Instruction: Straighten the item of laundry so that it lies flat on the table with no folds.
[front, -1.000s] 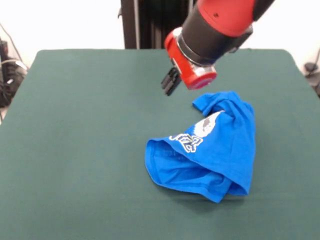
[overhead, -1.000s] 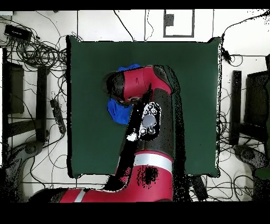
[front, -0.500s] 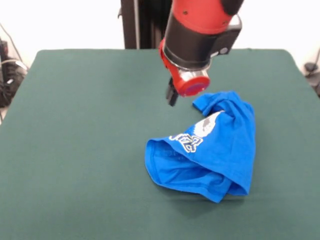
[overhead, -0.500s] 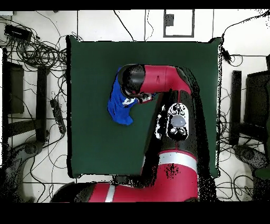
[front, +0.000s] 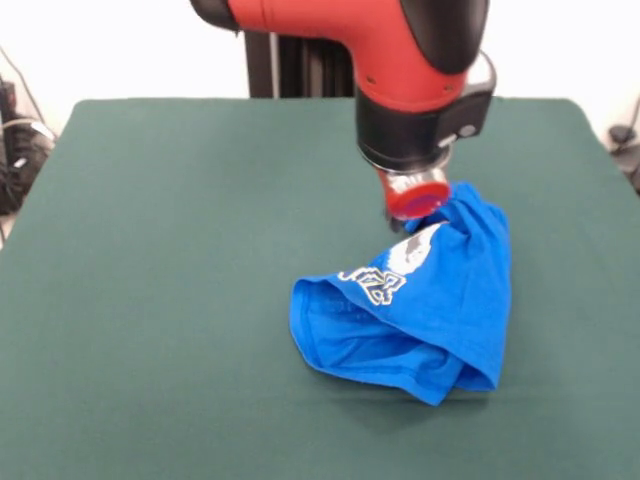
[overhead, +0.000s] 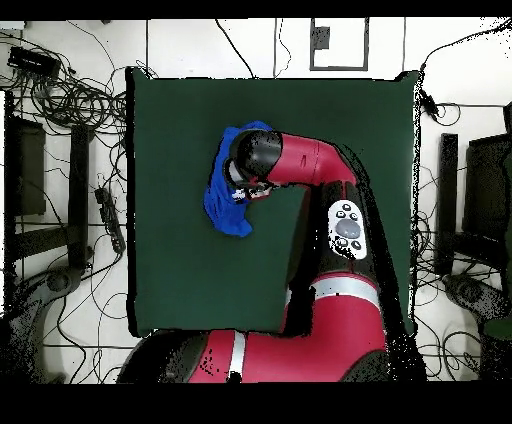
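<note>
The item of laundry (front: 440, 300), a bright blue T-shirt, lies crumpled and folded over on itself at the right of the dark green table (front: 180, 250). Part of its white print and lettering shows on top. My gripper (front: 398, 222) hangs straight down at the shirt's far end, almost wholly hidden behind the red wrist cap, so its state cannot be read. In the overhead view the arm covers the middle of the shirt (overhead: 222, 200), and the gripper (overhead: 243, 192) sits over it on the table (overhead: 180, 260).
A black column (front: 290, 50) stands behind the table's far edge. Cables (front: 15, 150) lie off the table's left side. In the overhead view, cables (overhead: 70, 100) and dark equipment (overhead: 25, 165) ring the table on the floor.
The arm has swung from beside the shirt's far corner to directly above it and turned to point down. The shirt has kept its shape and place.
</note>
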